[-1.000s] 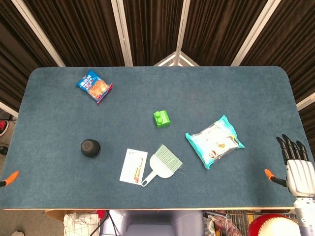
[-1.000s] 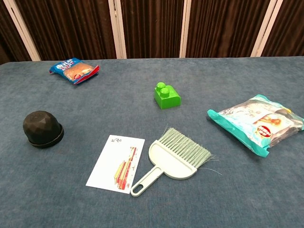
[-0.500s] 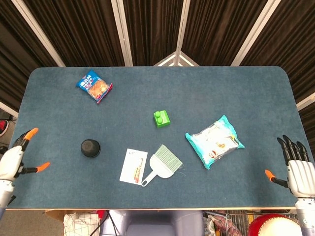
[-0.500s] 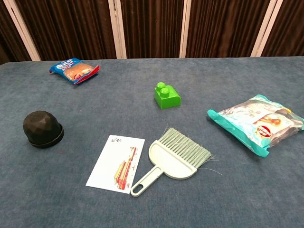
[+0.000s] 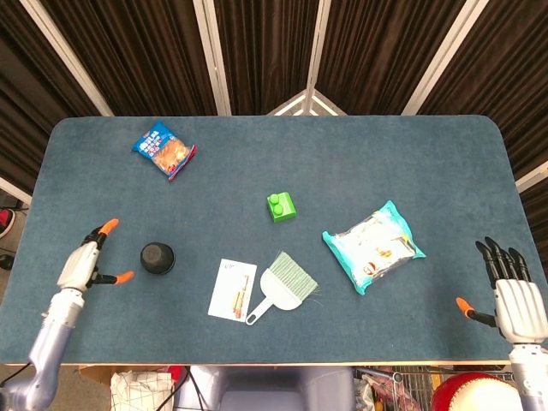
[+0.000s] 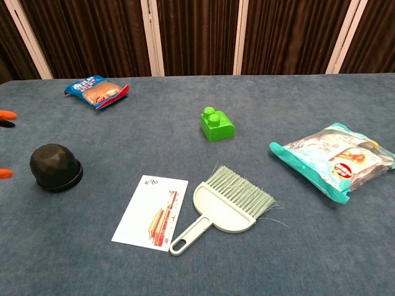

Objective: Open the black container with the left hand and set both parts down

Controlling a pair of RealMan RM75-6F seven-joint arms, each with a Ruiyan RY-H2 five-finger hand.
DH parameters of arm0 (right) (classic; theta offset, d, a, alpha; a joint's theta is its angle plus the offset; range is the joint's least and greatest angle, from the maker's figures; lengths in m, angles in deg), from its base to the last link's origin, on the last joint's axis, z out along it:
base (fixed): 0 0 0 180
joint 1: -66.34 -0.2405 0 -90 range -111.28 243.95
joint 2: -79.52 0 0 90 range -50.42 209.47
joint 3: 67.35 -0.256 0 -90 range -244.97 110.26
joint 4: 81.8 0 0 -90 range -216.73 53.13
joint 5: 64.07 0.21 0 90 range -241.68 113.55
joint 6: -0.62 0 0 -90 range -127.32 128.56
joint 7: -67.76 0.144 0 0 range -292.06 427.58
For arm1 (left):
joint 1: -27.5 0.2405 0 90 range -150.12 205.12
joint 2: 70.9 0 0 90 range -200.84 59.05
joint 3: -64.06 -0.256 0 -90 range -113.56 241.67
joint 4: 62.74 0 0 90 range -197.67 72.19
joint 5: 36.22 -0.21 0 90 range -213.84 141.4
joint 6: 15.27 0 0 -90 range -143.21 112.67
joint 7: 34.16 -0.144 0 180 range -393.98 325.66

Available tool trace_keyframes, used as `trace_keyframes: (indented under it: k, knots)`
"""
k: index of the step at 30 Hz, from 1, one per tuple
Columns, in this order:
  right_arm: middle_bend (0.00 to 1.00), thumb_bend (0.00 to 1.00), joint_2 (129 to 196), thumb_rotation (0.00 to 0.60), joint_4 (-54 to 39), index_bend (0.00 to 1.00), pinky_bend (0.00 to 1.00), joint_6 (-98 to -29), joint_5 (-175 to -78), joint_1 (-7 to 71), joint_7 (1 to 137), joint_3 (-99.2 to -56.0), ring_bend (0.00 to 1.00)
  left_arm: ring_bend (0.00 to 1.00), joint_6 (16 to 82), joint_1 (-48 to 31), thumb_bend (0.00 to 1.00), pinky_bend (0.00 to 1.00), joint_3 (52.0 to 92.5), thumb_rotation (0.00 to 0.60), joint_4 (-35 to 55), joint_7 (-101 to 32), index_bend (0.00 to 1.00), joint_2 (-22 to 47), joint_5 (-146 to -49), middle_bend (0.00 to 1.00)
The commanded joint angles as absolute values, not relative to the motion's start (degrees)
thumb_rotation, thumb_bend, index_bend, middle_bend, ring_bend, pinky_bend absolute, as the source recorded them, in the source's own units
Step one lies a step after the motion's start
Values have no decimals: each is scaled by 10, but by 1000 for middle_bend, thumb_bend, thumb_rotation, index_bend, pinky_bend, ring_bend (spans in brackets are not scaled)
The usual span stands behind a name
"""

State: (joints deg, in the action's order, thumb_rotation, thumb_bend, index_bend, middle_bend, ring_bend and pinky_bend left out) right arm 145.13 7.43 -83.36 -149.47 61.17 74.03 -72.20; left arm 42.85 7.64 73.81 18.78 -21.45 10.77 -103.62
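The black container (image 5: 157,257) is a small domed pot with a faceted lid, standing shut on the blue table's left side; the chest view shows the black container (image 6: 55,167) at mid left. My left hand (image 5: 88,264) hovers just left of it, fingers spread and empty, a short gap from the pot. Only its orange fingertips (image 6: 5,115) show at the chest view's left edge. My right hand (image 5: 510,295) is over the table's front right corner, fingers spread, holding nothing.
A white card (image 5: 232,289) and a small white brush with pale green bristles lie right of the container. A green block (image 5: 281,206) sits mid-table, a teal snack bag (image 5: 373,245) to the right, a blue snack packet (image 5: 164,150) at back left.
My left hand has come in from the table's left edge toward the black container. The right hand has shifted slightly. The objects have not moved.
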Motion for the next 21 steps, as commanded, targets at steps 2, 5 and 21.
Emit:
trace_keyframes:
  k: [2,5,21]
  knots:
    - [30,209,1451,600,72,0,36,-834,-1494,610,747,-724,106,0,414,62,157,0,729,600,157,-213,33,140,-1044,72]
    - [30,209,1451,600,71,0,36,-835,-1496,610,750,-723,106,0,409,58,149,0,723,600,143,-211,32,154,-1053,72]
    - [30,209,1451,600,69,0,36,-829,-1494,607,755,-723,106,0,394,32,176,0,726,600,99,-223,30,214,-1057,155]
